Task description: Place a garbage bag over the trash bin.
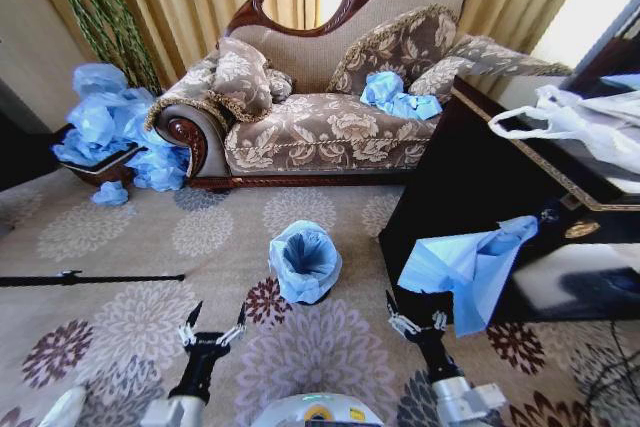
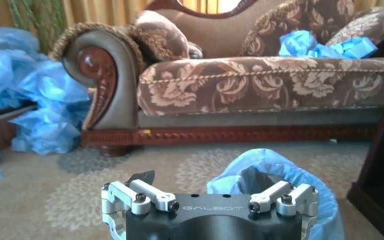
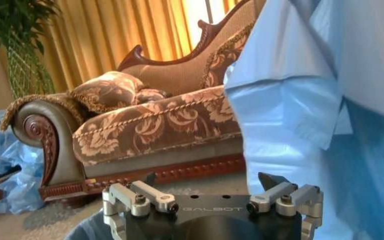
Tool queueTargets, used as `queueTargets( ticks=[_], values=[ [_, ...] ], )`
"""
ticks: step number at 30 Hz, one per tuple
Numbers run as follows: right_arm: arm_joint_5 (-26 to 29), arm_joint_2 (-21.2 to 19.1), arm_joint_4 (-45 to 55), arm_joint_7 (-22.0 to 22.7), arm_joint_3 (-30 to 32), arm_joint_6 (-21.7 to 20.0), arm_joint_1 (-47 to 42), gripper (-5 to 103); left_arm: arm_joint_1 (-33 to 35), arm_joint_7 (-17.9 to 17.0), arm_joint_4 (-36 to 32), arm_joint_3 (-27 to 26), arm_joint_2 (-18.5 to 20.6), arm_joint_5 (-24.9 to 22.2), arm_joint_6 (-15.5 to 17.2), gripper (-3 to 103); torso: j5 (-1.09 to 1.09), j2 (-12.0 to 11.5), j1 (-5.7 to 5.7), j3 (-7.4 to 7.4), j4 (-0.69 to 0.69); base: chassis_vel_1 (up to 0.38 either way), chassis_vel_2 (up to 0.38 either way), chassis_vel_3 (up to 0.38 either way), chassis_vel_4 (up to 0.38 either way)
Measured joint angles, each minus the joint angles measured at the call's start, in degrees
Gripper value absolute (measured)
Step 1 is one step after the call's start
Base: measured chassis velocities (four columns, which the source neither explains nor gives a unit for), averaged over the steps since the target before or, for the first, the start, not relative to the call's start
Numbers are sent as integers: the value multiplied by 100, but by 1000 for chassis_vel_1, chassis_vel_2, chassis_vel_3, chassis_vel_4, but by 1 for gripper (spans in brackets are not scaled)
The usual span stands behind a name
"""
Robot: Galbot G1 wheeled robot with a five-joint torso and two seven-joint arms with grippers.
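On the carpet before the sofa, our trash bin already wears a garbage bag.
Both our left gripper and right gripper hover spread and empty; we judge a careless pass could snag the liner.

Left gripper, right gripper: spread.

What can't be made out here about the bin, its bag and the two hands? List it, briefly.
- Trash bin: the garbage bag covers it in the head view, so the black sides hardly show.
- Left wrist view: the left hand blocks the bag's lower part.
- Right wrist view: a hanging blue sheet hides what lies behind; the right hand is open, empty.
- Bin interior: too dark to judge.
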Motion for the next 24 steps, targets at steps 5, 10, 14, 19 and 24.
queueTargets(
  ticks=[5,10,14,19,24],
  values=[
    [204,7,31,0,61,-333,161,100,-565,-231,-106,12,269,-145,799,100,-1,0,1,0,-2,0,0,0,0],
    [359,81,-81,-46,56,-395,357,100,-756,-173,-4,-305,414,-100,811,100,0,0,1,1,0,0,0,0,0],
    [421,107,-108,-186,103,-327,349,100,-660,-95,75,-516,399,29,540,100,0,0,0,0,1,0,0,0,0],
    [441,56,-207,-217,107,-298,480,100,-748,-79,134,-480,429,73,446,100,0,0,1,1,0,0,0,0,0],
    [139,53,-200,-150,136,-209,455,100,-733,-80,180,-407,391,135,345,100,0,0,0,0,0,0,0,0,0]
  ],
)
